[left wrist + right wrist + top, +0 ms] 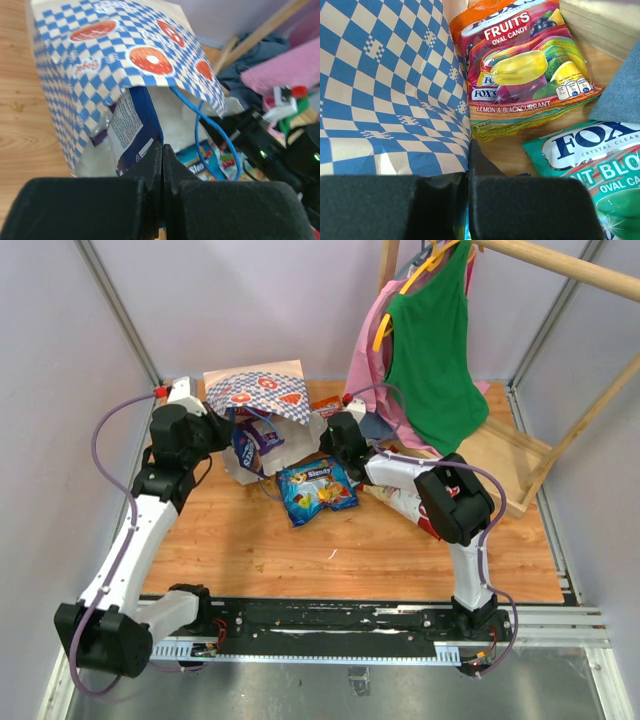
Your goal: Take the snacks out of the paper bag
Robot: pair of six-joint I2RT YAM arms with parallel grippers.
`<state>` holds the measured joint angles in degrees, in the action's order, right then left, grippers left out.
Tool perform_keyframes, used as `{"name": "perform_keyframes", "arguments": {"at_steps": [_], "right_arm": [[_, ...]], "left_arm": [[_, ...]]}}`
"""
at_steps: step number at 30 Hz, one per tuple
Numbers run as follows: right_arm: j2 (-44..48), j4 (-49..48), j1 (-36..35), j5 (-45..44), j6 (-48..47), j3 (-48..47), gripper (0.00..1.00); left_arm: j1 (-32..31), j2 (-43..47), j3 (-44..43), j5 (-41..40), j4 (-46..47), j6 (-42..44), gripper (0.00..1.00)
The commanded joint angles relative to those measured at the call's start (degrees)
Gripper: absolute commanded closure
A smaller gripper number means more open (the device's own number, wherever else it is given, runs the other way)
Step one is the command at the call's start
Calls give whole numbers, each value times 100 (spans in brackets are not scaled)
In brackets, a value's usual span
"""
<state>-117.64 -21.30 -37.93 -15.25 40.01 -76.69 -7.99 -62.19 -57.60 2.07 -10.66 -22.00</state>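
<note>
Crowded bag mouth, open wood in front.
A dark blue packet (134,131) and a looping blue cord handle (196,135) partly block the paper bag (262,390) opening. Hanging garments (430,350) and a wooden rack (505,452) hem the right. The near table (350,560) offers passage.

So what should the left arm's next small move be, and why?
Probably draw the left gripper back from the paper bag, towing the dark blue packet. Its jaws are shut at that packet's upper edge, though a grip isn't certain, and the packet sits inside the mouth, while a bright blue packet already lies outside.
</note>
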Motion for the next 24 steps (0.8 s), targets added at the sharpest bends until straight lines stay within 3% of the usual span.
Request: {"name": "perform_keyframes", "arguments": {"at_steps": [1, 4, 9, 14, 18, 24], "right_arm": [[39, 223, -1, -224, 42, -65, 99], [31, 218, -3, -185, 20, -83, 99], [-22, 275, -11, -120, -28, -192, 99], [-15, 252, -16, -104, -30, -172, 99], [-46, 263, -34, -49, -41, -205, 99], [-27, 275, -73, -57, -118, -258, 99]], "left_arm": [[34, 574, 279, 1015, -154, -218, 99], [34, 897, 504, 1789, -129, -403, 100], [-24, 1573, 1324, 3159, 923, -1364, 100], [-118, 1771, 1860, 3244, 1175, -1577, 100], [-282, 1656, 2274, 3423, 1968, -1975, 99], [-469, 1353, 2473, 3437, 2453, -2079, 99]]}}
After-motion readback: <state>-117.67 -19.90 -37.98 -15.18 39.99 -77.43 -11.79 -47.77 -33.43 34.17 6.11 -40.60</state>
